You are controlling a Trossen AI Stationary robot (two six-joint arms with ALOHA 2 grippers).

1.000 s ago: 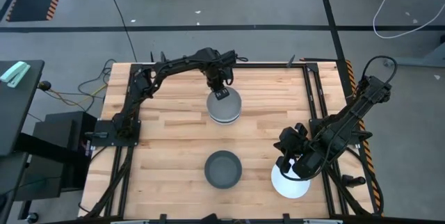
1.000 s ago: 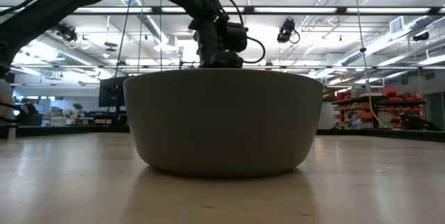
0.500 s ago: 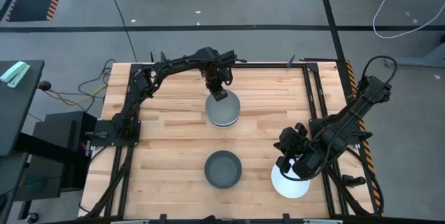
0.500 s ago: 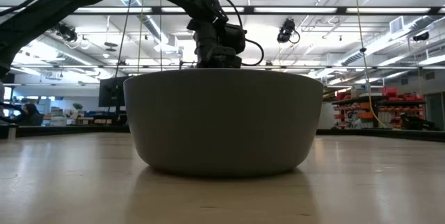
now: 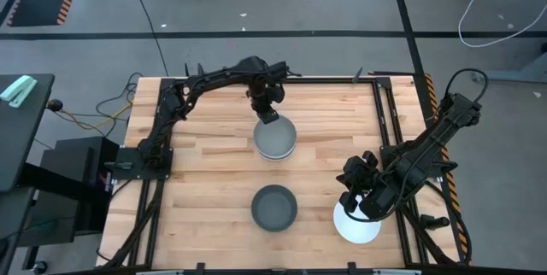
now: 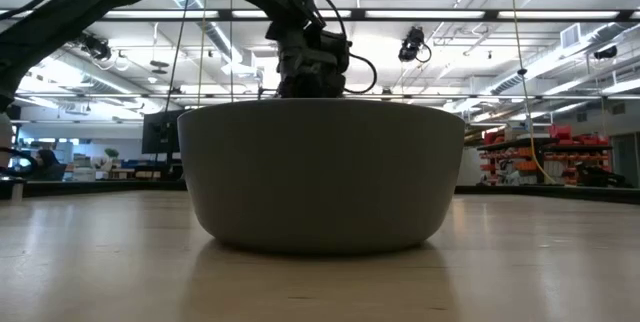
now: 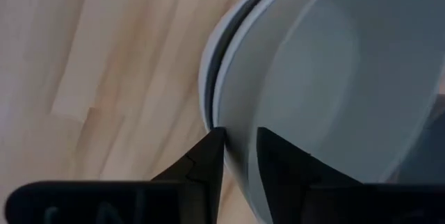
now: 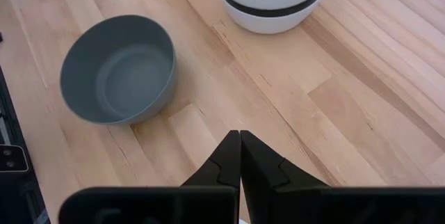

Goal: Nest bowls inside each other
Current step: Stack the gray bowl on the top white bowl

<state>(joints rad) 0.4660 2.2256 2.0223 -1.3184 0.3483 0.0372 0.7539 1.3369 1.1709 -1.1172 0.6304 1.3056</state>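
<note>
A stack of nested bowls (image 5: 275, 138) stands at the table's middle, toward its far edge: a light grey bowl (image 7: 334, 78) on top, then a black one, in a white one (image 8: 271, 12). My left gripper (image 5: 267, 114) is at the stack's far rim, open by a narrow gap, with one finger inside the top bowl and one outside. A dark grey bowl (image 5: 274, 207) stands alone near the front; it fills the low view (image 6: 320, 177). My right gripper (image 5: 363, 200) is shut and empty above a white bowl (image 5: 357, 224) at the front right. My left gripper comes from above at the far rim (image 7: 226, 123) of the light grey top bowl, which rests in the stack. The inner finger (image 7: 278, 158) stands clear of the wall. The outer finger (image 7: 208, 158) lies close against the rim; I cannot tell whether it touches.
Bare wood lies between the stack and the dark grey bowl (image 8: 118, 67), and over the table's left half. Dark rails (image 5: 385, 121) run along the table's left and right sides.
My left gripper has gone a little toward the table's near edge and up. The stack of bowls now stands slightly nearer the table's near edge than a second ago. My right arm has kept still.
</note>
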